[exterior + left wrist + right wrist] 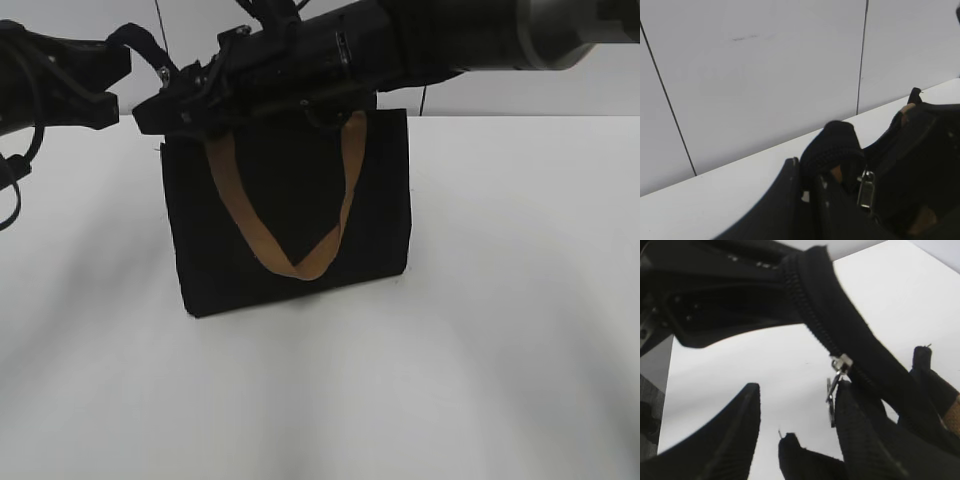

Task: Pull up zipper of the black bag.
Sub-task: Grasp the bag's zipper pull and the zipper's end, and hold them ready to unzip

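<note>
A boxy black fabric bag (290,215) stands upright on the white table (480,350), a little left of the middle in the exterior view, with a tan-brown webbing strap handle (300,225) hanging in a V down its near face. The right arm's black gripper (175,110) reaches across from the upper right and lies along the bag's top edge, ending at the bag's upper left corner. The left arm's black gripper (110,75) sits just beyond that corner, at the left edge of the picture. From this side the top edge is hidden behind the right arm, so the zip line cannot be seen here.

The right wrist view fills that gap: the black zipper (840,335) runs slantwise down the frame as a band of fine teeth, and its small silver metal pull tab (835,385) dangles free from the slider, just beside the inner edge of one dark finger (860,440). The two fingers stand well apart with bare white table between them, so the right gripper (795,415) is spread and holds nothing.

The left wrist view shows a fold of black bag fabric (832,150) bunched at the left gripper's (807,190) fingers, with the silver tab (866,189) hanging just beside them. Whether those fingers actually pinch the fabric is unclear; a pale panelled wall (765,75) rises behind.
</note>
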Tool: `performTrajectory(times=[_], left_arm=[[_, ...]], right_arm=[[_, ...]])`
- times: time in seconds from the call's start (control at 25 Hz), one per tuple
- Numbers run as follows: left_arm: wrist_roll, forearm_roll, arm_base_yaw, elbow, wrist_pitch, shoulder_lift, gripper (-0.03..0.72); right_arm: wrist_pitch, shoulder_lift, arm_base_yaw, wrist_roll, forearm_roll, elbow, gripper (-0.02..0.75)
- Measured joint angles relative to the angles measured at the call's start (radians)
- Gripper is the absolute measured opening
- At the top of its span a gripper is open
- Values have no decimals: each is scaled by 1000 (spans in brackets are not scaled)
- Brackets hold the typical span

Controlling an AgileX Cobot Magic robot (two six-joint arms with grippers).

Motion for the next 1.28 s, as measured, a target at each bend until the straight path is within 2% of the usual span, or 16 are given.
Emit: performTrajectory(times=[0.12, 0.2, 0.4, 0.44, 0.6, 0.76, 1.08, 1.28], left_arm=[[0, 0, 0, 0, 0, 0, 27], [0, 0, 0, 0, 0, 0, 27], [0, 1, 0, 0, 2, 0, 27], [0, 1, 0, 0, 3, 0, 27], [0, 4, -1, 0, 43, 0, 27], [0, 4, -1, 0, 118, 0, 27], [0, -41, 41, -1, 272, 0, 27], [0, -53, 48, -1, 323, 0, 27]], right_arm=[[-23, 1, 0, 1, 31, 0, 351], [-25, 1, 0, 6, 32, 0, 289], [-27, 1, 0, 69, -32, 0, 25], [-27, 1, 0, 90, -62, 0, 4], [-27, -1, 0, 193, -165, 0, -3], [-15, -28, -1, 222, -216, -1, -6], [-21, -69, -14, 237, -231, -2, -10], [-20, -69, -56, 263, -238, -2, -11]])
